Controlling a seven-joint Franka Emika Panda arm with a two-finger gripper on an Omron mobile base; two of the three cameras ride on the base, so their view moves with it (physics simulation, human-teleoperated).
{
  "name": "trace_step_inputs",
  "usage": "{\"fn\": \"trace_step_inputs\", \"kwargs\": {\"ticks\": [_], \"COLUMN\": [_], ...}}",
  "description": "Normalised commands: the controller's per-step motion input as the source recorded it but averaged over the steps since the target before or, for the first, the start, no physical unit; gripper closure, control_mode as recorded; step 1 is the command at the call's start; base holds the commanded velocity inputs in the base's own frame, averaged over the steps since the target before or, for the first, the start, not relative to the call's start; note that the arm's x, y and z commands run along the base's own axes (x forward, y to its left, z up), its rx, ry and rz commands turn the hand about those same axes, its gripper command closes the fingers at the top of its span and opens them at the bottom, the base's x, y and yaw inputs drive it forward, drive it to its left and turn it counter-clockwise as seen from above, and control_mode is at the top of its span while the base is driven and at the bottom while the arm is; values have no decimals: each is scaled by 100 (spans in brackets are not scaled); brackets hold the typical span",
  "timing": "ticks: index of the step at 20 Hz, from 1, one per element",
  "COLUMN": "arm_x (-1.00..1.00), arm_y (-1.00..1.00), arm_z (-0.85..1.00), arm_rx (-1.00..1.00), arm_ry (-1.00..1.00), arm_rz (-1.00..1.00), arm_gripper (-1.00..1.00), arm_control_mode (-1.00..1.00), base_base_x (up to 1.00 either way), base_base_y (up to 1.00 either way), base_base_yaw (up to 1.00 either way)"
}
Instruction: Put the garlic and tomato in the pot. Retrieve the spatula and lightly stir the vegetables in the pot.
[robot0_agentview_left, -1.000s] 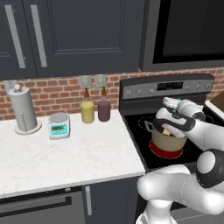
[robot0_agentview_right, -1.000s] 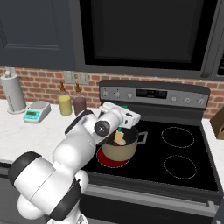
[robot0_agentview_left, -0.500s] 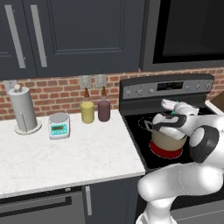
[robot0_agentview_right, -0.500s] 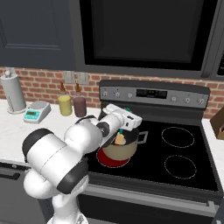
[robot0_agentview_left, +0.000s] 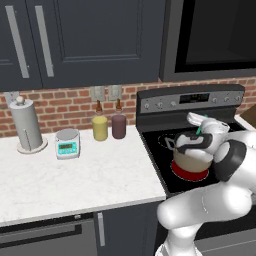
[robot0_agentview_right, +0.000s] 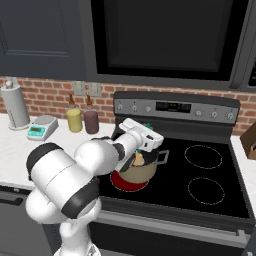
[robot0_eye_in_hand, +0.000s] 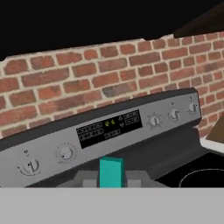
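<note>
The beige pot stands on a glowing red burner at the stove's front left, also seen as the pot in the right base view. My gripper hangs just over its rim, shut on the spatula. The spatula's yellow-orange blade dips into the pot, and its teal handle rises between my fingers in the hand view. A bit of teal handle sticks out above the hand. The garlic and the tomato are hidden inside the pot or behind my arm.
The stove's control panel and brick wall lie behind the pot. A yellow bottle and a maroon bottle stand on the white counter with a scale and a paper towel roll. Two right burners are bare.
My elbow has swung up and around while the hand stayed over the pot. The spatula blade has shifted only slightly inside the pot.
</note>
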Motion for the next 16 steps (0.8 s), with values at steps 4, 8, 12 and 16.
{"fn": "trace_step_inputs", "kwargs": {"ticks": [4,8,12,16], "arm_x": [-9,0,-9,-32], "arm_y": [0,6,28,55], "arm_z": [15,-3,-39,-65], "arm_rx": [-1,-3,-10,-18], "arm_ry": [-29,-17,-4,-2], "arm_rz": [-5,-6,-7,-6], "arm_gripper": [100,100,100,100], "arm_control_mode": [-100,-100,-100,-100], "base_base_x": [0,0,0,0], "base_base_y": [0,0,0,0], "base_base_yaw": [0,0,0,0]}}
